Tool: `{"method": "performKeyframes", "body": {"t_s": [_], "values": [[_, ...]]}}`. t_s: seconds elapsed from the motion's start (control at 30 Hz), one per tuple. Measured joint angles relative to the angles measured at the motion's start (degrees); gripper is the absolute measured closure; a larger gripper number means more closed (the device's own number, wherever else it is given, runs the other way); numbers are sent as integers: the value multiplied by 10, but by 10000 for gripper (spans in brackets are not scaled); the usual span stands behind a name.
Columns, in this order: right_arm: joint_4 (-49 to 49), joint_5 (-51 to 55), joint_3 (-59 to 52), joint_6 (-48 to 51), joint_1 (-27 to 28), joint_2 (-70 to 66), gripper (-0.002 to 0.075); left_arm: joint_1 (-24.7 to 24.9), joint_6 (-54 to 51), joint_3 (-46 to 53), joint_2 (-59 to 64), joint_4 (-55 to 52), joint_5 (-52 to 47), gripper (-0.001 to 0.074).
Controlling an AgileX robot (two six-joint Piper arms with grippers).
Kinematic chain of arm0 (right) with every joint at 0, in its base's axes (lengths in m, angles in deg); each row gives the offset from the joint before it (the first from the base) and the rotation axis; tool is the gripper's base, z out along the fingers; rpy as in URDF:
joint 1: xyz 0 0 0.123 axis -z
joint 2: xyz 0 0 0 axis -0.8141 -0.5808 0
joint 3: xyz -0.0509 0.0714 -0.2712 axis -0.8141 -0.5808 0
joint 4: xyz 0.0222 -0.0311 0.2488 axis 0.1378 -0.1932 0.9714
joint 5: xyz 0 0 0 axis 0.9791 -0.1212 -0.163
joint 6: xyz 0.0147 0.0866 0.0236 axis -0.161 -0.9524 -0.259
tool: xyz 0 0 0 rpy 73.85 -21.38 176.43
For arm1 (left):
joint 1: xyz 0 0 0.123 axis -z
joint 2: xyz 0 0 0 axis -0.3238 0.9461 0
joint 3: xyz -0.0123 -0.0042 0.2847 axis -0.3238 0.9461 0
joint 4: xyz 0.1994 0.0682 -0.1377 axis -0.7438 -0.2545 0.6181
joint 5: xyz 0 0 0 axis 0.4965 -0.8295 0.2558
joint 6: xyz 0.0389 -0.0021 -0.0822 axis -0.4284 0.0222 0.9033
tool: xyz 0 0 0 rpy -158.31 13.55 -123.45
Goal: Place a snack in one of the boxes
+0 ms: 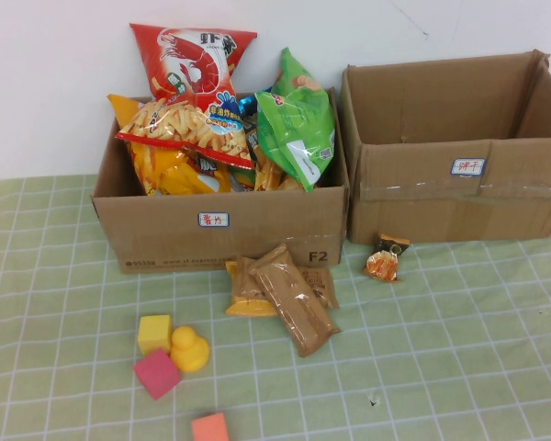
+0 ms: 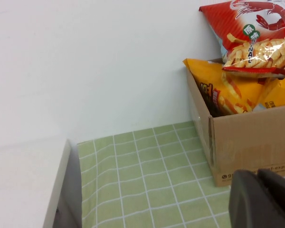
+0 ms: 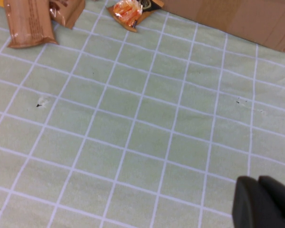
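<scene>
Two cardboard boxes stand at the back of the green checked cloth. The left box (image 1: 220, 234) is heaped with snack bags, a red shrimp-chip bag (image 1: 191, 57) and a green bag (image 1: 298, 119) on top. The right box (image 1: 459, 197) looks empty. Brown snack packs (image 1: 289, 296) lie in front of the left box, and a small orange snack packet (image 1: 386, 262) lies before the right box. Neither arm shows in the high view. My left gripper (image 2: 259, 178) is shut with nothing in it, well away from the left box. My right gripper (image 3: 259, 183) is shut, empty, over bare cloth away from the orange packet (image 3: 130, 9).
Foam toys lie at the front left: a yellow cube (image 1: 154, 333), a yellow duck (image 1: 189, 350), a pink block (image 1: 156, 374) and an orange block (image 1: 209, 428). A white wall rises behind the boxes. In the left wrist view a white ledge (image 2: 28, 185) borders the cloth.
</scene>
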Motion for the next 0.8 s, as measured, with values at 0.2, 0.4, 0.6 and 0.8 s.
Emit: {"method": "performKeyframes", "body": {"t_s": [0.2, 0.4, 0.6, 0.8], "values": [[0, 3, 0, 0, 0, 0, 728, -27, -9, 28, -23, 14, 8, 736], [0, 7, 0, 0, 0, 0, 728, -148, -13, 93, -93, 104, 11, 736], [0, 10, 0, 0, 0, 0, 728, -238, -126, 173, -170, 302, 39, 736], [1, 12, 0, 0, 0, 0, 728, -319, -329, 225, -176, 482, 121, 736]]}}
